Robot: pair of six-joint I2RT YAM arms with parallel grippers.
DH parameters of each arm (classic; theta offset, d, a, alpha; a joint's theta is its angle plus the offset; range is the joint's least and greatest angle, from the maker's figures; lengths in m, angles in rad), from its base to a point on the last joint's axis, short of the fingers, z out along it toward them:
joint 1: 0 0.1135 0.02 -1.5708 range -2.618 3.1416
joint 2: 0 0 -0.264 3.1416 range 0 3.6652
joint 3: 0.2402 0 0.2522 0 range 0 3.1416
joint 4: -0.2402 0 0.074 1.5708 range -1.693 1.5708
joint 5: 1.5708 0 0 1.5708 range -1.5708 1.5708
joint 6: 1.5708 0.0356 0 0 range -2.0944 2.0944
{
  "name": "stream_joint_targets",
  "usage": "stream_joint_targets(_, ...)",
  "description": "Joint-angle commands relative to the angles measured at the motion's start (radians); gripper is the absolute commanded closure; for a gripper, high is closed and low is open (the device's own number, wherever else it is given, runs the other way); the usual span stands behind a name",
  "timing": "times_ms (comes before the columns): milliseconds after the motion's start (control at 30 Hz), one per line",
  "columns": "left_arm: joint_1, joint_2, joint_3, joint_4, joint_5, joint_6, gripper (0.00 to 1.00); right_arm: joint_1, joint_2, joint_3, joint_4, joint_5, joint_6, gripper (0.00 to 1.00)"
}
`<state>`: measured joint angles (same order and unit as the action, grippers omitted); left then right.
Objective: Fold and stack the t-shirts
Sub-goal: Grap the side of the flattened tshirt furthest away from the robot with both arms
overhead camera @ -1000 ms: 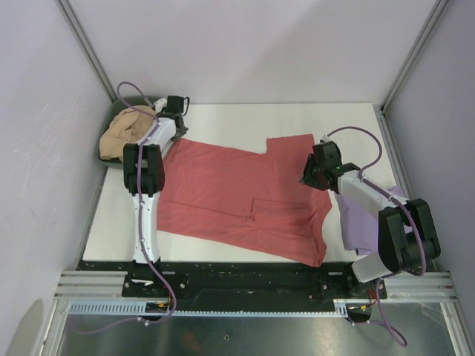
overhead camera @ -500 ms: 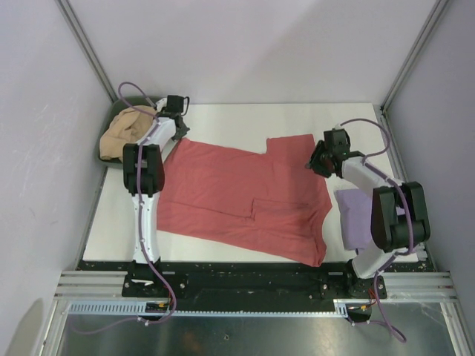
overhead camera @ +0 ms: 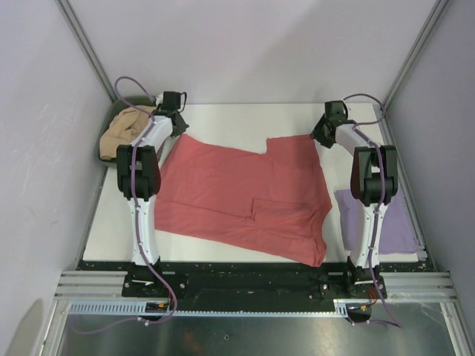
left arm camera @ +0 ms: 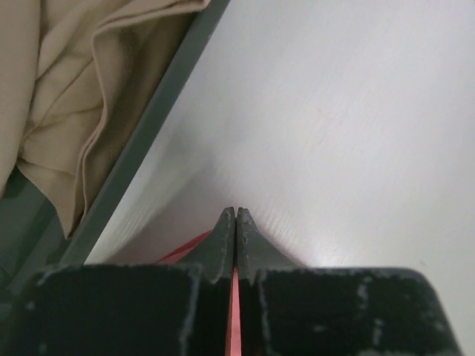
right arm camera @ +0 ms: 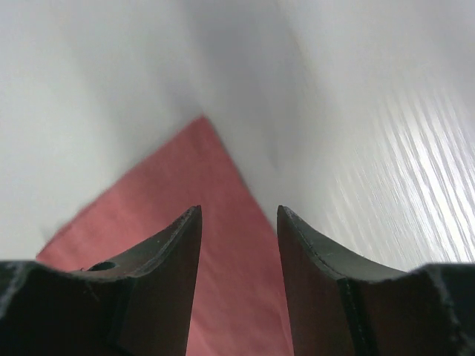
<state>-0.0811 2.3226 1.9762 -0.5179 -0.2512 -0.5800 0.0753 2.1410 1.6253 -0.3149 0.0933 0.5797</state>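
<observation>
We see the salmon-red t-shirt (overhead camera: 237, 196) spread flat on the white table (overhead camera: 237, 119). At its far left corner our left gripper (left arm camera: 235, 213) is pinched closed, with a strip of the red cloth caught between its fingers. At its far right corner our right gripper (right arm camera: 239, 211) stands with jaws apart, and the corner shows between them. The lavender t-shirt (overhead camera: 401, 222) lies flat just right of the red one. The tan-beige t-shirt (overhead camera: 122, 133) sits bunched in the dark green bin (left arm camera: 148, 126) off its far left corner.
</observation>
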Motion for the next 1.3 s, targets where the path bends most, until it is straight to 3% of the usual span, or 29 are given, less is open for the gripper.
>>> stream_joint_targets(0, -0.002, -0.07, -0.04, 0.038, 0.022, 0.031, 1.0, 0.004, 0.138, 0.204, -0.119, 0.029, -0.042, 0.5)
stream_joint_targets(233, -0.002, -0.081, -0.07, 0.056, 0.034, 0.024, 1.0, 0.015, 0.244, 0.333, -0.193, 0.019, -0.049, 0.51)
stream_joint_targets(367, -0.002, -0.083, -0.074, 0.066, 0.038, 0.023, 1.0, 0.031, 0.261, 0.347, -0.201, 0.008, -0.051, 0.59)
stream_joint_targets(700, -0.003, -0.081, -0.072, 0.085, 0.035, 0.021, 1.0, 0.034, 0.263, 0.369, -0.218, 0.018, -0.045, 0.98)
stream_joint_targets(1000, -0.002, -0.048, -0.046, 0.13, 0.029, 0.009, 1.0, -0.006, 0.297, 0.5, -0.25, 0.03, -0.054, 1.0)
stream_joint_targets(1267, 0.001, 0.026, 0.068, 0.144, 0.029, -0.003, 1.0, -0.022, 0.324, 0.599, -0.256, 0.027, -0.078, 1.0)
